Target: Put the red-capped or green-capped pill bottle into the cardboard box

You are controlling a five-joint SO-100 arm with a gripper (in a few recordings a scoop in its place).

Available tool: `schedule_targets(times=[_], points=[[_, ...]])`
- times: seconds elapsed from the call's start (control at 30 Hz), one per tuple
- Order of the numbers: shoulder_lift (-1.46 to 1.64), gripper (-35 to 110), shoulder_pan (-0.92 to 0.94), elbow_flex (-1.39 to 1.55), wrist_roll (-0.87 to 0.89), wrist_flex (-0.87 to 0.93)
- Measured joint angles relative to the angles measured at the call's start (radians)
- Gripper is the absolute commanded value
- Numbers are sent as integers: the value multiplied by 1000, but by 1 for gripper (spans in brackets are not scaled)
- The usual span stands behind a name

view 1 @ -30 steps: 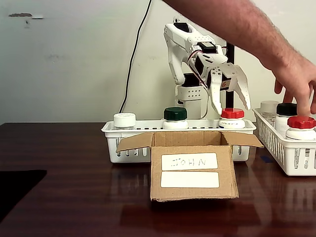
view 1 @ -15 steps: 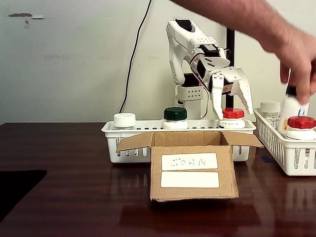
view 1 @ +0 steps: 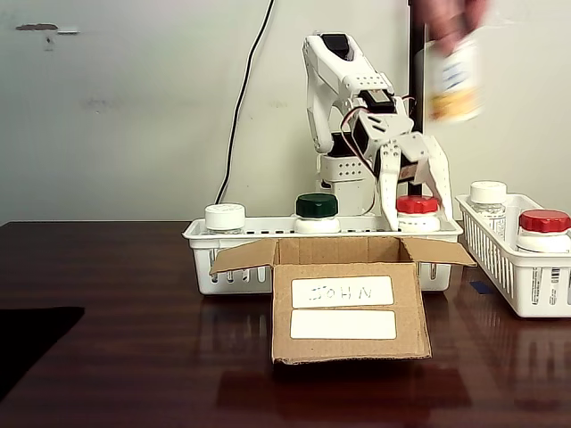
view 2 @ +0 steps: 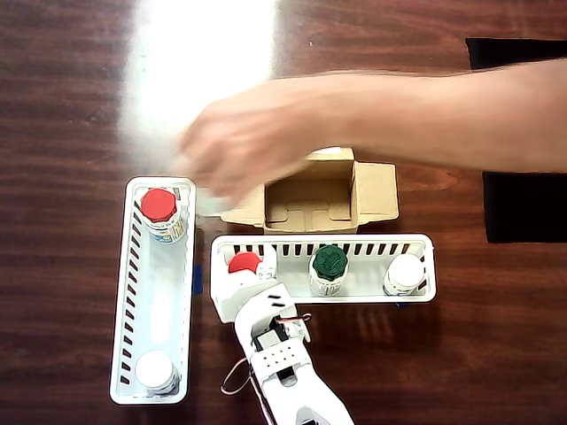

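A red-capped pill bottle [view 1: 417, 207] [view 2: 244, 263] stands in the long white basket [view 1: 259, 234] [view 2: 372, 241] behind the cardboard box [view 1: 348, 308] [view 2: 323, 199]. My white gripper [view 1: 417, 218] [view 2: 241, 276] is open, lowered over this bottle with one finger on each side of the red cap. In the same basket are a green-capped bottle [view 1: 317, 210] [view 2: 330, 263] and a white-capped bottle [view 1: 225, 217] [view 2: 406, 273]. The box is open on top and its front label reads "JOHN".
A second white basket [view 1: 526, 276] [view 2: 130, 292] holds another red-capped bottle [view 1: 544, 227] [view 2: 160, 206] and a white-capped one [view 1: 488, 198] [view 2: 156, 370]. A person's hand [view 1: 446, 16] [view 2: 239, 146] holds a blurred bottle [view 1: 453, 82] high above the baskets, the arm reaching over the box.
The person's hand lifted a bottle out of the right basket and raised it. My gripper came down from above the red cap until its fingers stand on either side of it.
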Motion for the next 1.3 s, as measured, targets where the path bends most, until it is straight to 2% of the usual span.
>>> schedule_targets(times=[0.13, 0.23, 0.47, 0.57, 0.8, 1.1, 1.3], points=[[21, 60, -11, 12, -12, 0], [25, 53, -11, 12, -5, 0], [26, 12, 2, 9, -14, 2], [26, 0, 8, 8, -14, 3], [109, 1, 3, -44, -49, 152], [202, 1, -34, -285, -120, 520], [202, 1, -2, -442, -110, 680]])
